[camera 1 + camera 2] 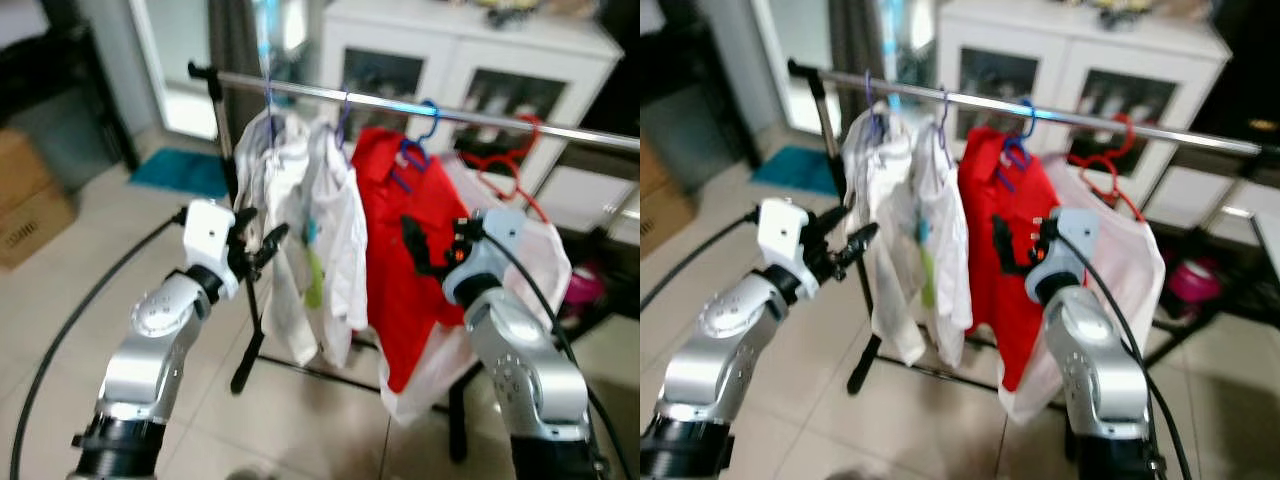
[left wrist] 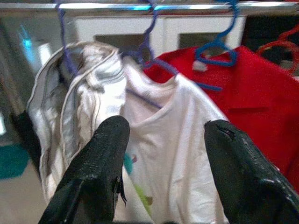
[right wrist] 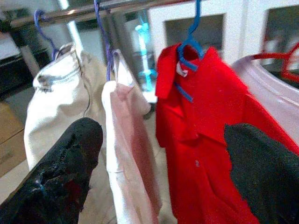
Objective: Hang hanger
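Both jaws apart, empty: left gripper (image 1: pixel 262 243) near white shirt (image 1: pixel 335 240), right gripper (image 1: pixel 428 247) in front of red shirt (image 1: pixel 410 270). Four hangers already on rail (image 1: pixel 420 108), incl. red hanger (image 1: pixel 505 160) w/ pale garment. Looks like hang step done; next prob. back both arms off w/o snagging cloth.

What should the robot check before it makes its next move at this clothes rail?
1. Left gripper open and holding nothing: ok.
2. Right gripper open and holding nothing: ok.
3. Clothes already hung on the rail: white garments, red shirt on the blue hanger, pale garment on the red hanger: ok.
4. A further hanger in hand: not ok.
5. Free space on the rail toward the robot's right: ok.
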You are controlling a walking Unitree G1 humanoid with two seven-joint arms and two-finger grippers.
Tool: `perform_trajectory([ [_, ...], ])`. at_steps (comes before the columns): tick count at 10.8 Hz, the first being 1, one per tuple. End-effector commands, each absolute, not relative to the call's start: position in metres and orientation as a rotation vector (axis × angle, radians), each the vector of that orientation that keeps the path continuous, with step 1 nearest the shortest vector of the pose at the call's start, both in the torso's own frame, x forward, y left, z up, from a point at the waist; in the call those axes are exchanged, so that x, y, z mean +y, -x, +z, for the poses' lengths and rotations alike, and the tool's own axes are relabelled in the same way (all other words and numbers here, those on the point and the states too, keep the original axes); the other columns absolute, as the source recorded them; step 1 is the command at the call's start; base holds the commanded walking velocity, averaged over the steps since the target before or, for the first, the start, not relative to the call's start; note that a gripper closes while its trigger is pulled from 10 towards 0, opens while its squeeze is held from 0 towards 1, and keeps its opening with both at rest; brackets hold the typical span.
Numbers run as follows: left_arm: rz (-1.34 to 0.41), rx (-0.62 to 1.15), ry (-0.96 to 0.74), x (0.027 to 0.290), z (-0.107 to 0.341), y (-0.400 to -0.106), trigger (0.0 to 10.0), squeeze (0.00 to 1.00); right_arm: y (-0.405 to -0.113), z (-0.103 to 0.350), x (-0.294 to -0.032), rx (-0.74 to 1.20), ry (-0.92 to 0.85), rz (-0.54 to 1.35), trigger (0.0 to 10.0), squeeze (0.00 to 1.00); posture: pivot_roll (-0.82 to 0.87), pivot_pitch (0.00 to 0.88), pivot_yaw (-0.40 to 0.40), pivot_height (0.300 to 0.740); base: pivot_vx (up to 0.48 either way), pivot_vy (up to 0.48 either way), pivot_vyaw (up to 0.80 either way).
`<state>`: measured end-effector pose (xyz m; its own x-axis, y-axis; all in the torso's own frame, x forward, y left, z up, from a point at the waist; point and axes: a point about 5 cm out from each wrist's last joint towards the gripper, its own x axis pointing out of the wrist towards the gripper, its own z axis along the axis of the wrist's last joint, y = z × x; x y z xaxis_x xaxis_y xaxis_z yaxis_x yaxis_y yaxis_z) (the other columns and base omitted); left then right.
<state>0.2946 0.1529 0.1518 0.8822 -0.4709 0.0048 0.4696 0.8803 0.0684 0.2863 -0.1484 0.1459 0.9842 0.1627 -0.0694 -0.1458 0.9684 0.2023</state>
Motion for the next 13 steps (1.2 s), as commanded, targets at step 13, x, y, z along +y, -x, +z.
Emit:
perform_trajectory([
  [13,-0.465,-0.005,-0.050,0.154,0.149,-0.294,10.0,0.00,-0.289,0.147,-0.132,0.096,-0.152,0.224,10.0,1.00,-0.10,0.000,-0.029,0.740,0.000,0.199,0.25],
])
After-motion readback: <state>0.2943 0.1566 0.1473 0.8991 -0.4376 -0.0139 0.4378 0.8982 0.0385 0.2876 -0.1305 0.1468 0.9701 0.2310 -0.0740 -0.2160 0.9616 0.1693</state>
